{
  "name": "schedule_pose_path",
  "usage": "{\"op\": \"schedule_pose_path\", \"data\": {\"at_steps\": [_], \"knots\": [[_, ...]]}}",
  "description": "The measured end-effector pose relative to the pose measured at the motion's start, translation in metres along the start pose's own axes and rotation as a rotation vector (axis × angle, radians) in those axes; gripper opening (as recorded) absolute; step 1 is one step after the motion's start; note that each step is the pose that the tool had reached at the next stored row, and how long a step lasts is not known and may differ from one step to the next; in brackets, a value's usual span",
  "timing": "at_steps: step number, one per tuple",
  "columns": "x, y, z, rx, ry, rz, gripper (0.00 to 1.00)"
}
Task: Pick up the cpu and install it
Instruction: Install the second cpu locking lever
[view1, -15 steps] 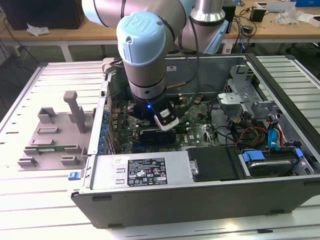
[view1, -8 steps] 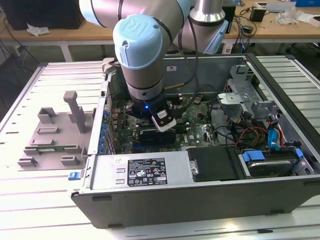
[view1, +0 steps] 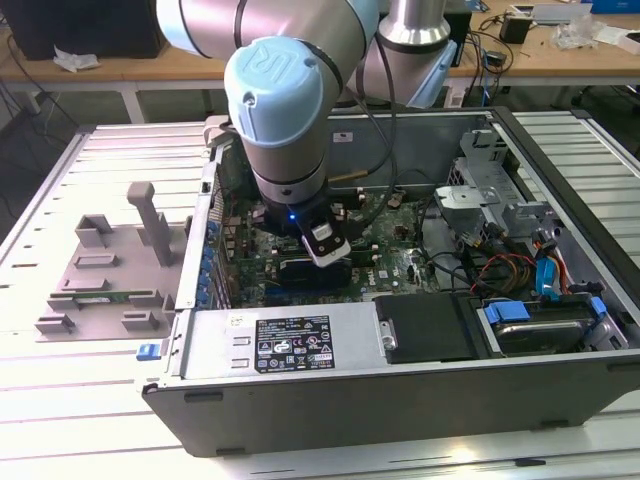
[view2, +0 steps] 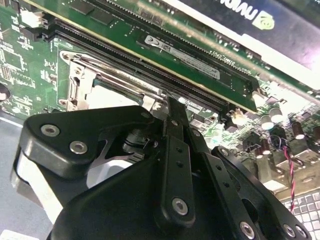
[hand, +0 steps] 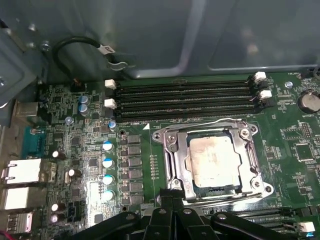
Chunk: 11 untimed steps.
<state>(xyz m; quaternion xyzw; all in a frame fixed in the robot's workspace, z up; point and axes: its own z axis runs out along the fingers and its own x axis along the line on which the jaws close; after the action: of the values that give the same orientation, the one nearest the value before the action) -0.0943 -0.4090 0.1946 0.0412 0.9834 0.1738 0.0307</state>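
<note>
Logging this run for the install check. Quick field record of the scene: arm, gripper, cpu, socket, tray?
arm: reaching down into the open computer case
gripper: fingers together, just above the motherboard, at the socket's edge
cpu: lying flat in the socket, residue on its metal top
socket frame: around the cpu
memory slots: beside the socket
tray: grey, outside the case, on the exterior view's left

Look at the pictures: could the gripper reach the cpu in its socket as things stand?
Probably yes. In the first wrist view the cpu lies flat in the socket with nothing over its top, and the gripper sits at the socket's edge. The metal frame rings the chip, so little edge is free.
</note>
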Motion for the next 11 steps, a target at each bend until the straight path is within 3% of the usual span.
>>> {"op": "schedule_pose_path", "data": {"at_steps": [5,11], "knots": [[0.0008,-0.0007,0.0019,-0.0069,-0.0051,0.015,0.11],[0.0030,-0.0010,0.0021,-0.0068,-0.0076,0.023,0.11]]}}
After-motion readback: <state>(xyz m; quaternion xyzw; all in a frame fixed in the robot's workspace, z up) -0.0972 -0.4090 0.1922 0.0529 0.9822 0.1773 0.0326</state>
